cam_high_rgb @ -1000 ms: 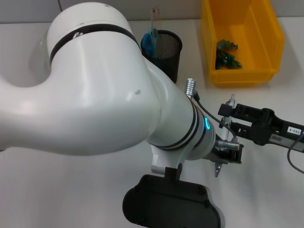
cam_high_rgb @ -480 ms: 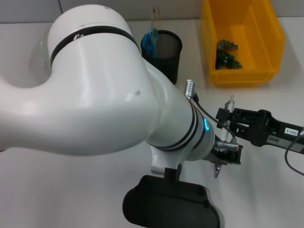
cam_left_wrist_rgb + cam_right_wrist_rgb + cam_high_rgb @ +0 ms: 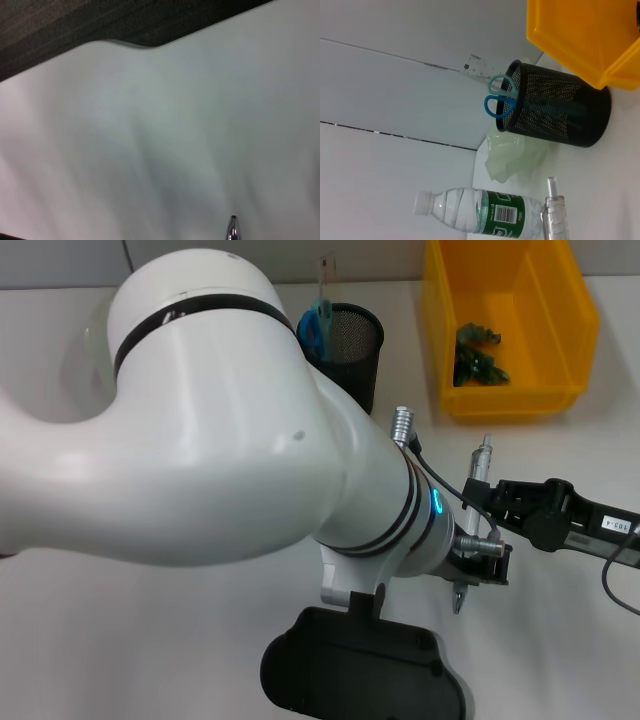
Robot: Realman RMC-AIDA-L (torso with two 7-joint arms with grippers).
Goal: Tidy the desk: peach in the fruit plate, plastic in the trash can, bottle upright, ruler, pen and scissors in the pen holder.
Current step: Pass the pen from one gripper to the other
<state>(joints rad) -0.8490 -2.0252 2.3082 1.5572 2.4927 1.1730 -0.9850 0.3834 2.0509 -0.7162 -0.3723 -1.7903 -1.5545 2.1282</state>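
My right gripper reaches in from the right and is closing on a silver pen that sticks up from it; the pen also shows in the right wrist view. The black mesh pen holder holds blue-handled scissors and a clear ruler. Green plastic lies in the yellow trash can. The bottle points the same way as the pen holder, so it stands upright. The peach is hidden. My left arm fills the head view.
A pale green translucent thing sits beside the pen holder; I cannot tell whether it is the fruit plate. A black block at the left arm's end hangs over the near table. The left wrist view shows white table and its edge.
The right gripper has shifted a little down and to the right, while the pen has hardly moved. The left arm has not moved.
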